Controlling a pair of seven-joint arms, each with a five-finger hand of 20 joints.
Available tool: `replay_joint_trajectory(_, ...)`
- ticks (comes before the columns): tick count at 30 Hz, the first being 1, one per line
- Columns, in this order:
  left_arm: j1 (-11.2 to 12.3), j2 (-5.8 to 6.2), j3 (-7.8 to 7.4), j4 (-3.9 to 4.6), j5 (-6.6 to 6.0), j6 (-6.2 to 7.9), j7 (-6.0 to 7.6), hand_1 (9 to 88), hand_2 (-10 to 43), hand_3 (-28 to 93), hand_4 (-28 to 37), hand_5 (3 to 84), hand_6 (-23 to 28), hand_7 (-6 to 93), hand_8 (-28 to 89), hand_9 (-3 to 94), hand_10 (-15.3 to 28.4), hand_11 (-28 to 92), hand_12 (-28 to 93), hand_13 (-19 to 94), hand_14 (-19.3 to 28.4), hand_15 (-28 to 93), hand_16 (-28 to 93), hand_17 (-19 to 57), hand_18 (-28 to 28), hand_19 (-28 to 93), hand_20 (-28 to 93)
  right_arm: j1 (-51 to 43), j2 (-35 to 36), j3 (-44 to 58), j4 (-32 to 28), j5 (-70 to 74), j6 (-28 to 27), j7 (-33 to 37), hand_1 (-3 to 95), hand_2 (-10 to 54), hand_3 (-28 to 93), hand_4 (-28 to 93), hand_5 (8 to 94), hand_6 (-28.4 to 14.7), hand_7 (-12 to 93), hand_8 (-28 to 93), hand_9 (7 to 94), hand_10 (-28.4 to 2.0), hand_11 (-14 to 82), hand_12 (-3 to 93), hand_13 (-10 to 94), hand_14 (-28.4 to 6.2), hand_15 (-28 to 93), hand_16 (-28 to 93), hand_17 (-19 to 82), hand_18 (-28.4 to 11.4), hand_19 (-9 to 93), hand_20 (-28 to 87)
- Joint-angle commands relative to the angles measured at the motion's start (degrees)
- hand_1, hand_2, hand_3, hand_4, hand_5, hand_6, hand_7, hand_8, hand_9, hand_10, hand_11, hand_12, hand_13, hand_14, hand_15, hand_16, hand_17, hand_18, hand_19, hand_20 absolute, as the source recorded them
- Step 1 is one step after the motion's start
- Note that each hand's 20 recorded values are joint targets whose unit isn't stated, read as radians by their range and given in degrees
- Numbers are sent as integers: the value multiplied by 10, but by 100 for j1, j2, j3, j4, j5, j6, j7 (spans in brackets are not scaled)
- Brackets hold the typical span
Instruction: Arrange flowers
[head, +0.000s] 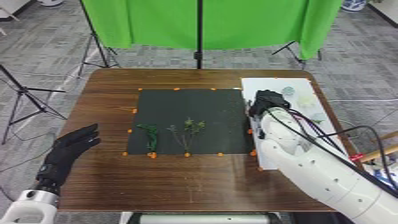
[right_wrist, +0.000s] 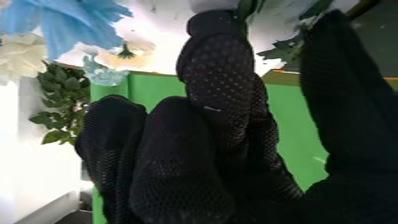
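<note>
The right hand is found at the inner edge of the white board, on the right of the bench, among the flowers laid there. In the right wrist view its fingers extend side by side, thumb well apart; no stem is seen pinched, though contact at the tips cannot be confirmed. A blue flower, a cream flower and a pale peach flower are noted near that hand, with green foliage beside them. On the dark mat lie a green sprig and, to its right, a sprig of thin stalks, apart from one another. The left hand is over the left side of the bench, fingers together and nearly straight, holding nothing. I judge the step in hand to be selecting a flower from the board, with the arrangement at an early stage. Recommended: settle on one stem, bring thumb and fingers down on either side of it, below the bloom, and close gently. Lift straight up before carrying it towards the mat, so neighbouring blooms are not dragged. Risks: petals crushed, two stems caught together, or a thin stem slipping through the soft glove.
</note>
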Motion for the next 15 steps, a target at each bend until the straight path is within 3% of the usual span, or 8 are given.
replay_joint_trajectory(1, 74, -61, -4, 1, 10, -54, -89, 339, -51, 661, -136, 425, 57, 95, -59, 381, 126, 170, 114, 343, 177, 197, 16, 108, 142, 134, 210, -425, -131, -238, 203, 294, 49, -99, 503, -95, 538, -40, 868, -46, 197, 152, 933, -117, 419, 309, 937, -12, 698, 379, 721, -141, 932, 606)
replay_joint_trajectory(9, 60, -87, 16, -5, 24, -34, -68, 339, -50, 659, -136, 426, 58, 93, -59, 381, 127, 169, 114, 343, 178, 196, 16, 105, 143, 134, 209, -324, -12, -375, 209, 111, 575, -389, 533, -95, 575, 19, 879, -39, 245, 194, 937, -107, 470, 309, 937, -8, 730, 373, 728, -152, 932, 644)
replay_joint_trajectory(15, 107, -103, -17, -22, 24, -7, -71, 338, -49, 660, -136, 426, 58, 91, -59, 381, 128, 169, 115, 343, 178, 196, 16, 105, 143, 134, 208, -247, 213, -119, -157, -98, 1215, -520, 518, -95, 601, 55, 879, -45, 280, 214, 937, -104, 498, 315, 937, -12, 758, 380, 732, -160, 932, 675)
